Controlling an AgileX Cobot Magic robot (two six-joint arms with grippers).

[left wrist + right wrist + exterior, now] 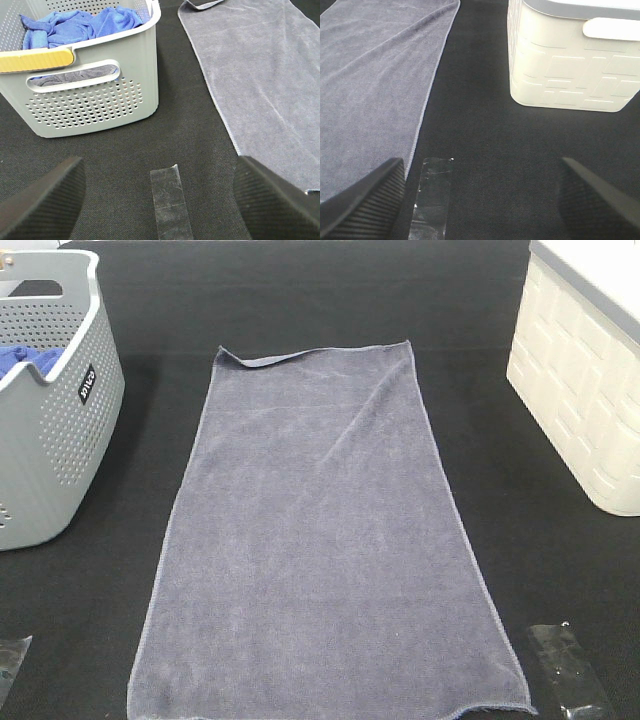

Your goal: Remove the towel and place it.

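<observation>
The grey-lavender towel lies spread flat and lengthwise on the black table, its far left corner folded over. It also shows in the left wrist view and in the right wrist view. My left gripper is open and empty, well above the table between the grey basket and the towel's left edge. My right gripper is open and empty just off the towel's right edge. Neither gripper touches the towel, and neither shows in the exterior high view.
A grey perforated basket holding a bright blue cloth stands at the left. A white basket stands at the right. Clear tape strips lie on the table near the front corners.
</observation>
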